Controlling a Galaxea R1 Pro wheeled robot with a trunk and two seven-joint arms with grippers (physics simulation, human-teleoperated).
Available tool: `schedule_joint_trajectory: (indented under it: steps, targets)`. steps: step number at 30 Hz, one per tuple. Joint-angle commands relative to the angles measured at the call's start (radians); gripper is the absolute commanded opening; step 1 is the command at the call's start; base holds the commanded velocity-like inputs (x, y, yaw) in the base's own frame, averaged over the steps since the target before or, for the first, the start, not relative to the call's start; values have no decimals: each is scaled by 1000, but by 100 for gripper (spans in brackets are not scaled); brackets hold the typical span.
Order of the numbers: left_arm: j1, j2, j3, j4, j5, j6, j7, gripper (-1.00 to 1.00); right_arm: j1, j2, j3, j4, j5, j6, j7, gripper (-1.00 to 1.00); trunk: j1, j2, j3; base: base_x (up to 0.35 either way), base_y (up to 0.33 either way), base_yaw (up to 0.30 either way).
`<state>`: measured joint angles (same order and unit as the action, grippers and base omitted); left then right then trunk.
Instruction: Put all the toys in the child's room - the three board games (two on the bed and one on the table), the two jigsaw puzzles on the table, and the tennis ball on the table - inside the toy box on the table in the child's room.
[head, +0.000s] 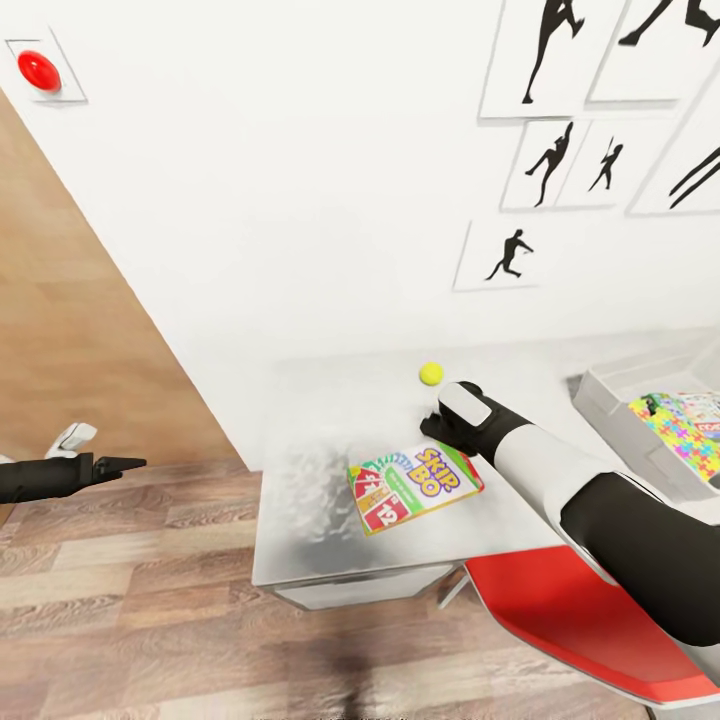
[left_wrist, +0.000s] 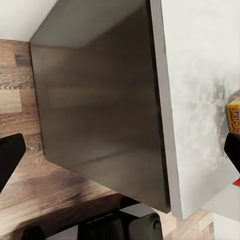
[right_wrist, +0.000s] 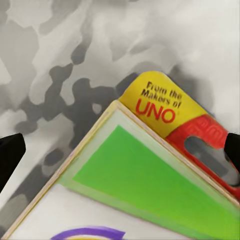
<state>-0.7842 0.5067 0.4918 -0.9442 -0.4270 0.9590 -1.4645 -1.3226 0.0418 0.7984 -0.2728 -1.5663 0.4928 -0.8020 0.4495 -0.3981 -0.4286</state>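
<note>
The SKIP-BO board game (head: 415, 485) lies flat on the light grey table (head: 300, 470). Behind it, near the wall, rests the tennis ball (head: 431, 373). My right gripper (head: 438, 425) hovers over the box's far corner, between box and ball. Its wrist view shows it open (right_wrist: 120, 155), fingertips spread to either side of the yellow UNO corner (right_wrist: 155, 105). The toy box (head: 612, 400) sits at the table's right with a jigsaw puzzle (head: 685, 440) inside. My left gripper (head: 125, 464) is open and hangs over the floor left of the table.
A red chair seat (head: 560, 610) stands under the table's front right, below my right arm. The table's dark side panel (left_wrist: 100, 100) faces my left gripper. Wood floor (head: 130, 600) spreads to the left and front. A white wall with framed silhouettes (head: 500, 255) backs the table.
</note>
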Motion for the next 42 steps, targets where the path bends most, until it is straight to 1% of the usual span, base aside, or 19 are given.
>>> schedule_joint_trajectory:
  steps: [1,15,17,21,25,42]
  targets:
    - [-1,0,2,-1,-10,11,-10,100,-1,0,6,0,-4,9,-4,100,1,-2,-3,0,0,0]
    - [-1,-2,1,-1,-9,12,-10,100,-1,1,3,3,-9,24,-5,100,1,-2,-6,-2,0,0]
    - [-1,-2,2,-1,-9,12,-10,100,-1,1,-8,3,-9,35,-5,100,1,-2,-6,-53,0,0]
    - [-1,-2,2,-1,-9,12,-11,100,-1,1,-50,3,-7,57,-5,100,1,-2,-6,-45,0,0]
    - [-1,-2,2,-1,-9,12,-13,100,-1,1,-61,3,-6,61,-5,100,1,-2,-6,-11,0,0]
    - [-1,-1,2,-1,-9,12,-15,100,-1,1,-65,3,-6,63,-5,100,1,-2,-6,-21,31,0]
